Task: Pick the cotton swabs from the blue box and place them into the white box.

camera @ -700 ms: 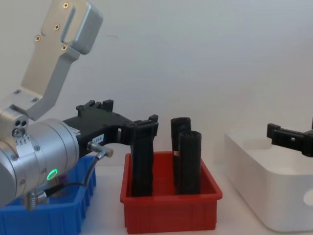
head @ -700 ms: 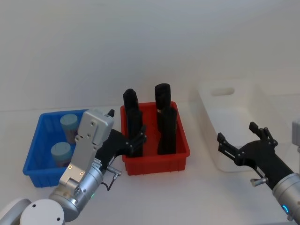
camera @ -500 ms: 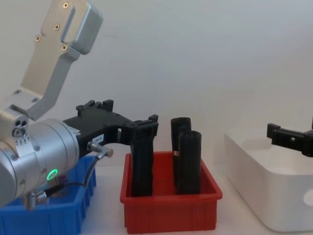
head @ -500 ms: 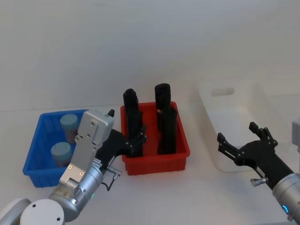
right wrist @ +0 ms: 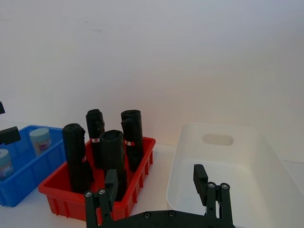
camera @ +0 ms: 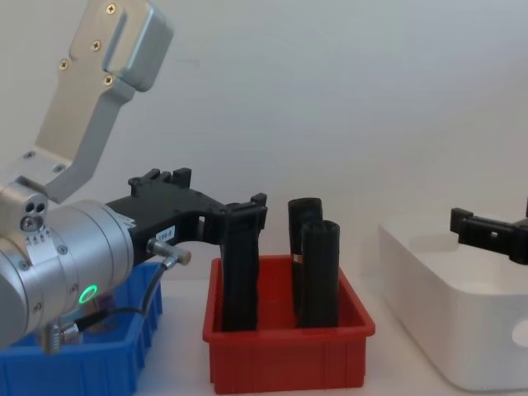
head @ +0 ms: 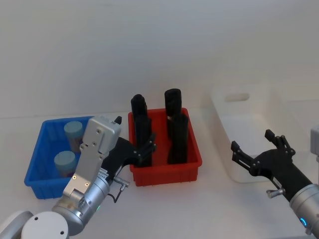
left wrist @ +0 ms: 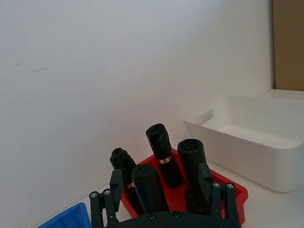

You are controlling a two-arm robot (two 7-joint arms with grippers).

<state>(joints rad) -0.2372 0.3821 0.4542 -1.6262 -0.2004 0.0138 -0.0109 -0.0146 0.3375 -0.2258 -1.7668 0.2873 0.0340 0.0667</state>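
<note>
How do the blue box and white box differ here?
The blue box holds two swab jars; the white box shows none. The white box is larger, smooth-walled; the blue box is shallower. Both are open-topped, flanking the red bin. The left claw and right claw hover open.

The left arm (head: pixel 82 189) reaches forward from the lower left of the head view, its silver wrist housing (camera: pixel 115 41) angled steeply upward and a green light (camera: pixel 88 291) glowing on the rounded joint below it. Its black left tool (head: pixel 148 148) points forward and toward the robot's right, held roughly level, with its two fingers (left wrist: pixel 116 183) spread apart. The right arm (head: pixel 304 199) comes in from the lower right of the head view, its grey forearm ending in the black right tool (head: pixel 251 141), which points forward and toward the robot's left. The right tool's fingers (right wrist: pixel 111 181) are likewise parted wide. The two tools hang in the air, well apart from each other.
</note>
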